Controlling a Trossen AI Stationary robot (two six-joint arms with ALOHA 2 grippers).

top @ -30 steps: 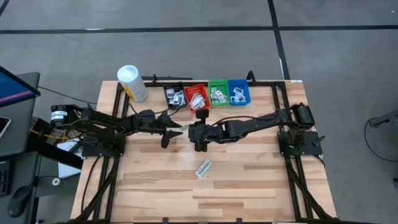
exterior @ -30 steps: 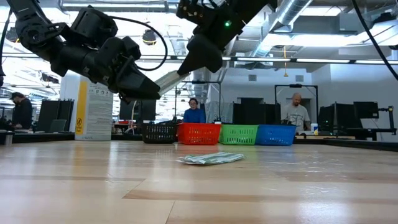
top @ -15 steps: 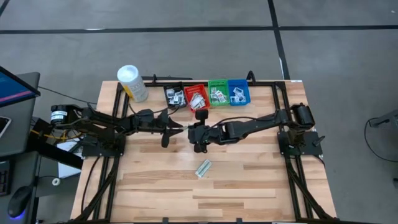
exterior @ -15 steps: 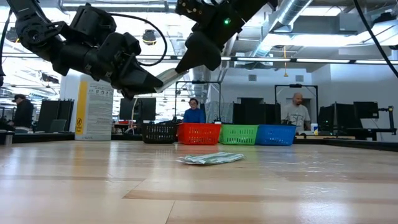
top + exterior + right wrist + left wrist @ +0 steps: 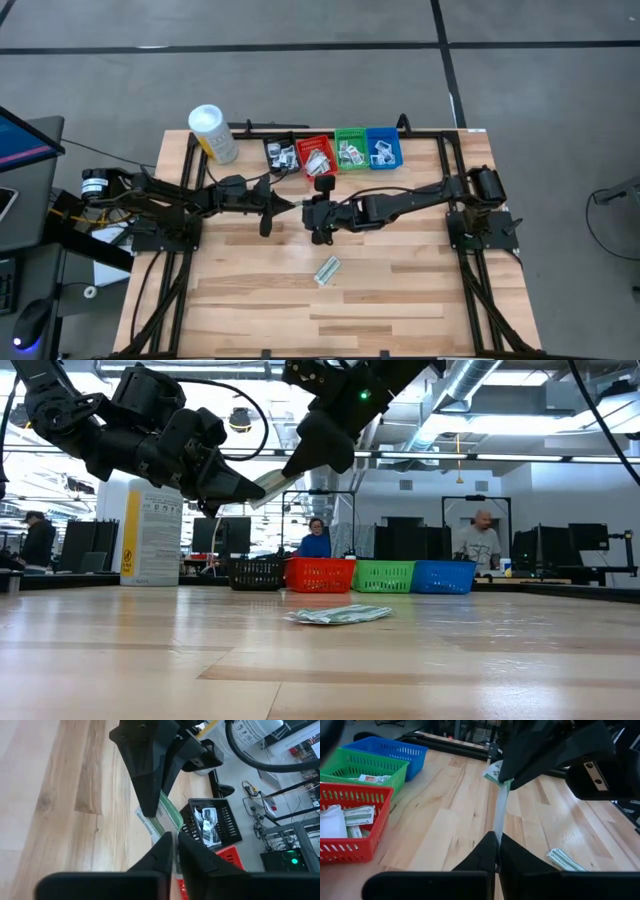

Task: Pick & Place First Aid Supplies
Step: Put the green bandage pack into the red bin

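Fingers of the left gripper (image 5: pixel 284 206), above mid-desk: closed on one end of a long pale-green wrapped paper strip (image 5: pixel 499 812), held clear of the light wooden slatted desk (image 5: pixel 400 280).

Fingers of the right gripper (image 5: pixel 304 207), tip to tip with the left: pinched on the strip's other end, which spans the two.

Second pale-green wrapped strip (image 5: pixel 327 270): lying flat on the desk, nearer the front edge, well apart from both grippers.

Row of small plastic bins at the far edge, black (image 5: pixel 280 155), red (image 5: pixel 317 156), green (image 5: pixel 351 149), blue (image 5: pixel 384 149): each holding packets.

Risk: both grippers grip one strip; any pull apart could tear the wrapper, and a mistimed release could drop it short of the bins.
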